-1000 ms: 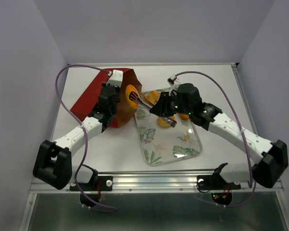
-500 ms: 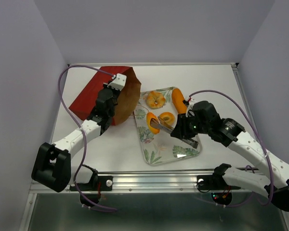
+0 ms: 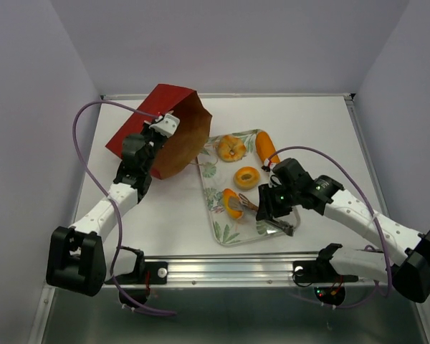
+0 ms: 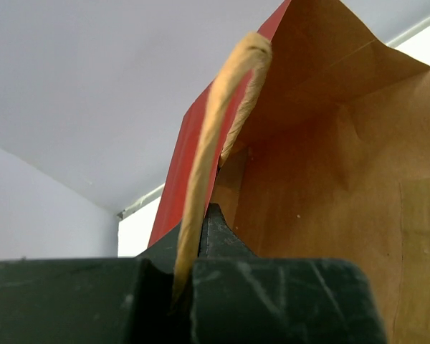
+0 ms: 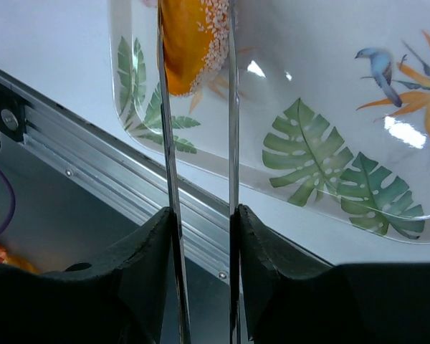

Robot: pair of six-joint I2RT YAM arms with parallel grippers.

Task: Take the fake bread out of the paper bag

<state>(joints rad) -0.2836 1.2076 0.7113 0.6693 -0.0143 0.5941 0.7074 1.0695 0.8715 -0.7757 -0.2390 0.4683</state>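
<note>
The paper bag [image 3: 154, 118], dark red outside and brown inside [image 4: 330, 179], is tipped with its mouth toward the tray. My left gripper [image 3: 158, 132] is shut on the bag's twisted paper handle. My right gripper [image 3: 269, 208] is shut on a pair of metal tongs [image 5: 231, 107]. The tongs' tips pinch a seeded orange bun [image 3: 233, 203] [image 5: 193, 43] low over the near left part of the tray. Three more pieces of fake bread lie on the tray: a round bun [image 3: 231, 148], a ring-shaped bun [image 3: 246, 176] and a long loaf [image 3: 266, 147]. The bag's inside is in view.
The leaf-patterned tray [image 3: 279, 226] sits in the middle of the white table, right of the bag. An aluminium rail [image 3: 229, 269] runs along the near table edge, just below the tray. Purple cables loop over both arms.
My right arm pulled the tongs and bun out of the bag's mouth and swung them to the near left of the tray. My left arm tilted the bag up and to the left.
</note>
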